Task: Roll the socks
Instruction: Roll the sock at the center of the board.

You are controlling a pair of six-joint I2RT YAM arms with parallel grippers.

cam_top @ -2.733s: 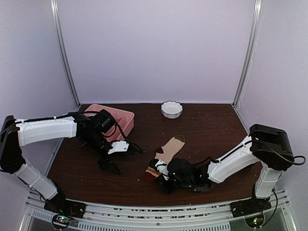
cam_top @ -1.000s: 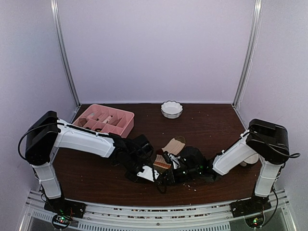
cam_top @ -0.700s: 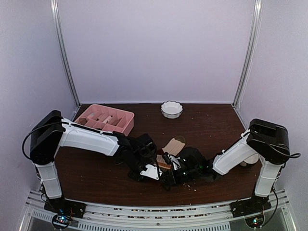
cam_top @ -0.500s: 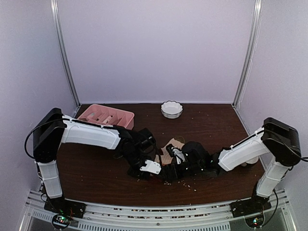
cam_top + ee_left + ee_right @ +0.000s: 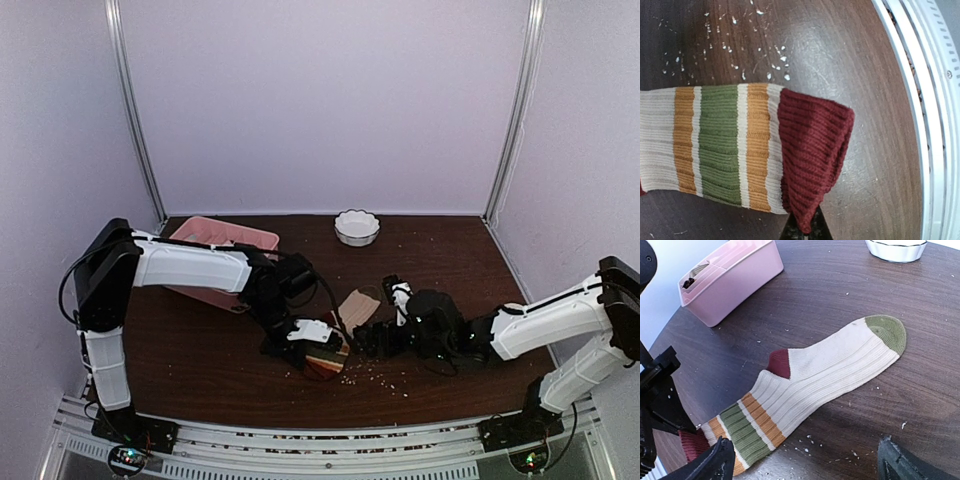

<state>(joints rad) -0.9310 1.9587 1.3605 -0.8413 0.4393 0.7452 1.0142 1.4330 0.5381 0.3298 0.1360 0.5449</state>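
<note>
1. The left jaws are pressed together on the lower corner of the dark red cuff of the striped sock point(image 5: 740, 140). Only their dark tips show, at the bottom edge of the left wrist view.
2. The right jaws are spread wide and hold nothing. One finger point(image 5: 710, 465) stands near the cuff end and the other is well out to the side.
3. The right wrist view alone shows the whole sock point(image 5: 830, 370) lying flat on the surface: cream ribbing, green toe, dark red heel, then orange and green bands (the toe points toward the bowl).
4. The left wrist view shows just the cuff end, with the knit close up.
5. From above, the sock point(image 5: 357, 306) is a tan patch between the two arms, and its colours are hard to tell.
6. The surface point(image 5: 450, 260) is dark brown wood scattered with pale crumbs point(image 5: 765, 55). A metal rail point(image 5: 920, 125) runs along its near edge.
7. A pink tray point(image 5: 735, 282) sits at the far left and a white bowl point(image 5: 357, 227) at the back. Pale lilac walls point(image 5: 320, 100) enclose the space.
</note>
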